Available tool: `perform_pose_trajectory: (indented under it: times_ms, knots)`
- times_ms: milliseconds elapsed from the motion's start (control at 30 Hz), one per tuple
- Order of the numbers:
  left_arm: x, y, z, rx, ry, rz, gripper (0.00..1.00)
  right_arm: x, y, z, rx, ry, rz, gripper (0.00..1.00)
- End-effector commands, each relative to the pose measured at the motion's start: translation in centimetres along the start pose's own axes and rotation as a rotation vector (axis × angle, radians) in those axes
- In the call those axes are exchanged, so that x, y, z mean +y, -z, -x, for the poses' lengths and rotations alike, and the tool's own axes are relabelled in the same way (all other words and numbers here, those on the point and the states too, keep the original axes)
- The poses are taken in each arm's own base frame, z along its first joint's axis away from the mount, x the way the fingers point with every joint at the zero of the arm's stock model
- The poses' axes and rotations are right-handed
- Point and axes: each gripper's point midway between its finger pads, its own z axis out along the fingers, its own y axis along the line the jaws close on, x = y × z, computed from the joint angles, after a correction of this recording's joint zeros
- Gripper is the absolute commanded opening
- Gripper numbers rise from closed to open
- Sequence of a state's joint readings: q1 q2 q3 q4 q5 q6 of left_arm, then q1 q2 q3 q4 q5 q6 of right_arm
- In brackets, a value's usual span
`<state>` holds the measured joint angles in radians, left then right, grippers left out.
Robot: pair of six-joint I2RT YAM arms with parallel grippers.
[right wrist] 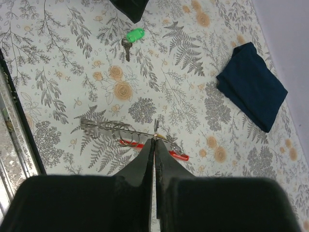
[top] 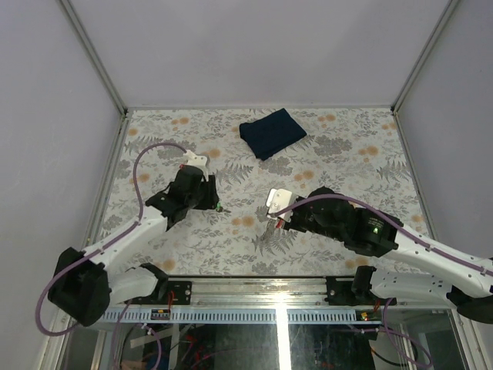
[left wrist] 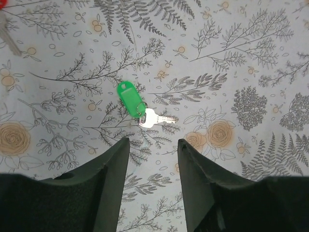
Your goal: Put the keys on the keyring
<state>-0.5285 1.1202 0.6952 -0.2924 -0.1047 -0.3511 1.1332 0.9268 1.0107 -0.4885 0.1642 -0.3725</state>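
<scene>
a folded dark blue cloth is lying near the far edge of the flower-printed table, well apart from both arms and from the task's things. the green-headed key is sitting between the two grippers, close to the left one.

the left gripper is hovering with its black fingers standing apart and nothing between them. the small green-headed metal key is lying flat on the table just ahead of the fingertips, its silver blade pointing to the right in the left wrist view. bare tabletop is showing all around it.

the right gripper is pressing its fingers together, tips right at the thin silvery keyring, which is stretching leftward from them in the right wrist view. its bright red plastic tag is showing on both sides of the tips. whether the fingers are pinching the wire is not clear. a small pale yellowish piece is sitting beside the tips, too small to tell.

a metal rail is running along the near edge, and plain grey walls are closing in the left, right and far sides. the widest open tabletop is lying to the right of the cloth and along the far left.
</scene>
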Motion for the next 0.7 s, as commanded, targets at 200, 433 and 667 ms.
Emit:
perform_pose_trajectory:
  times_ms: [200,433,667]
  knots:
    - [-1.8,-3.5,-0.6,0.184,-0.151,-0.210,0.44,0.1,0.7,1.7,-0.052,-0.078,0.011,0.00]
    - [-0.7,-5.1,-0.8,0.269,-0.248,-0.164,0.40,0.8,0.4,1.6,-0.059,-0.102,0.037,0.00]
    - [0.6,-6.3,-2.3,0.385,-0.333,-0.129,0.40,1.3,0.3,1.3,-0.060,-0.104,0.057,0.00]
